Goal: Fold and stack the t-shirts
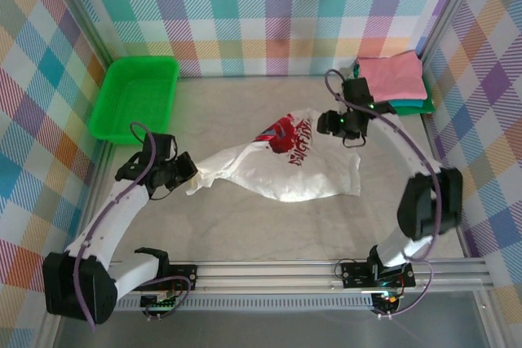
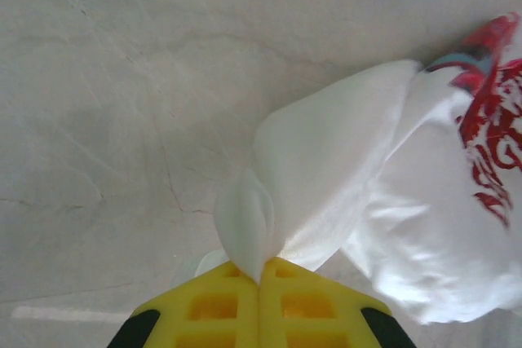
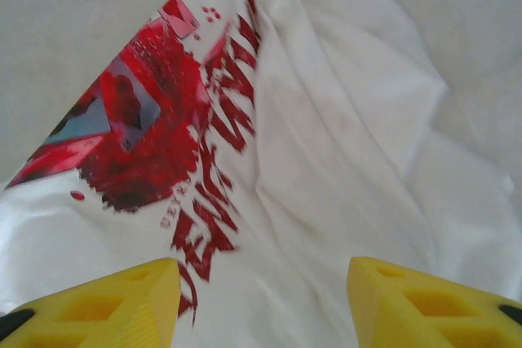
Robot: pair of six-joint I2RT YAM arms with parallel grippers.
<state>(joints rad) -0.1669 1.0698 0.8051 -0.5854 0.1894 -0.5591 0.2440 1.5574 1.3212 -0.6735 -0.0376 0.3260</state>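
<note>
On the surface [image 1: 269, 230] the white shirt [image 1: 277, 170] lies crumpled near the middle, print up, drawn out toward the left arm. The folded pink-on-teal stack [image 1: 393, 77] sits in the far right corner, well apart. Judgement: the cloth is light and limp with no stiffness, so it drags and bunches when pulled from one point; best taken at two hem or shoulder corners. The left tool [image 2: 261, 270] is clamped tight on a bunched white corner. The right tool [image 3: 261, 275] hangs over the print with jaws apart, gripping nothing. The top view gives the layout and the stack, the left wrist view the pinch itself, the right wrist view the creases beside the print.
</note>
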